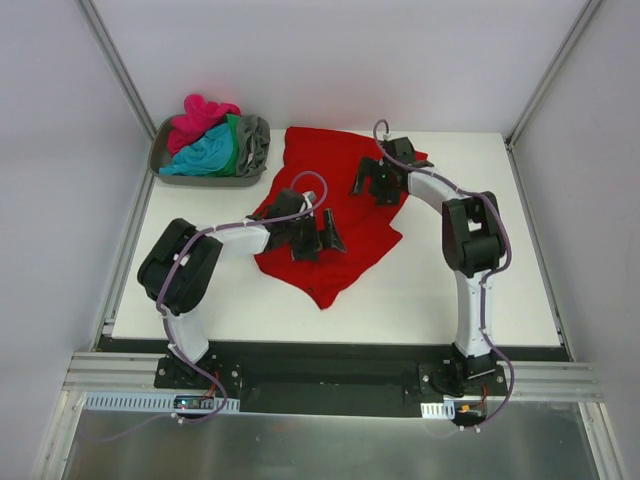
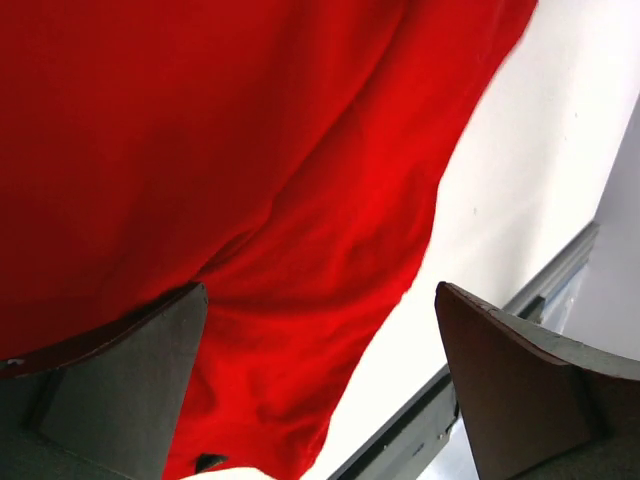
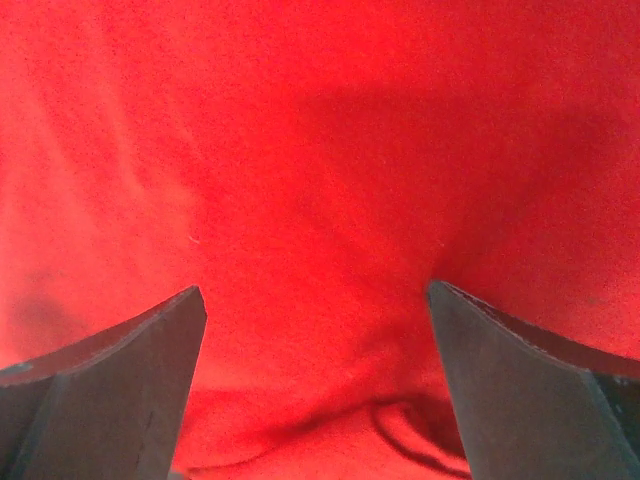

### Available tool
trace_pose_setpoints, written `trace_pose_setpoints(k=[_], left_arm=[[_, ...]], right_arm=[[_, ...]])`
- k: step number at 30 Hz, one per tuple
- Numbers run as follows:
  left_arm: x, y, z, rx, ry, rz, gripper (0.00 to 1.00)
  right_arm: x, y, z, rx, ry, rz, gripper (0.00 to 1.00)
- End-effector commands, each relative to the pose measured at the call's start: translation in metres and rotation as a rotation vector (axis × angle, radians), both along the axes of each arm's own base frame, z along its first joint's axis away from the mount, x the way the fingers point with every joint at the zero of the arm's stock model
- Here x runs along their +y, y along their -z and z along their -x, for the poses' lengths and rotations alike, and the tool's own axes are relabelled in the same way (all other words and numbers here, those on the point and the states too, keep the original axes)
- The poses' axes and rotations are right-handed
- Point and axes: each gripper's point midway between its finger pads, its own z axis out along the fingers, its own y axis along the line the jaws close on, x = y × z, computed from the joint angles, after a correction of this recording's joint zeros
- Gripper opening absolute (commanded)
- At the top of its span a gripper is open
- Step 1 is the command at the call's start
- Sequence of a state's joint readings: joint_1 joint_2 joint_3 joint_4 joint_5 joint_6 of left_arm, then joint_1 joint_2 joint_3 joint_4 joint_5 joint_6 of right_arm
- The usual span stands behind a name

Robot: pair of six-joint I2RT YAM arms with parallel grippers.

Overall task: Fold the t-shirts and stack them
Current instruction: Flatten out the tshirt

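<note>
A bright red t-shirt [image 1: 345, 225] lies spread and rumpled on the white table [image 1: 480, 290]. My left gripper [image 1: 318, 235] is open over the shirt's middle; in the left wrist view [image 2: 320, 390] red cloth [image 2: 250, 180] and bare table show between its fingers. My right gripper [image 1: 378, 185] is open over the shirt's upper right part; the right wrist view [image 3: 315, 380] is filled with red cloth [image 3: 320, 150] with a fold near the bottom. Magenta-pink [image 1: 200, 118], teal-blue [image 1: 200, 155], green [image 1: 233, 140] and grey [image 1: 255, 140] shirts lie heaped in a tray.
The grey plastic tray [image 1: 160, 150] stands at the table's back left corner. White walls with metal posts close in the table at the back and sides. The table's near edge meets a black rail [image 1: 330, 350].
</note>
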State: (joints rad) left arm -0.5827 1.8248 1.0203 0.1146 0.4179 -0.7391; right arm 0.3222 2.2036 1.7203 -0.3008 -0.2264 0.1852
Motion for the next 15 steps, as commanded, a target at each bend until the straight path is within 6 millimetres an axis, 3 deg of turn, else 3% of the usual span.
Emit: trace_pose_setpoints(k=[1, 4, 10, 15], left_arm=[[0.058, 0.013, -0.007, -0.005, -0.099, -0.117, 0.99], [0.077, 0.017, -0.009, 0.0, -0.132, -0.142, 0.99], [0.113, 0.023, -0.02, 0.058, -0.236, -0.178, 0.99], [0.12, 0.021, -0.043, 0.03, -0.253, -0.229, 0.99]], right_arm=[[0.008, -0.003, 0.026, 0.05, 0.013, -0.105, 0.96], [0.011, 0.012, 0.064, 0.116, -0.007, -0.134, 0.96], [0.015, 0.022, 0.146, 0.14, 0.008, -0.125, 0.96], [0.032, 0.038, 0.237, 0.172, -0.048, -0.042, 0.96]])
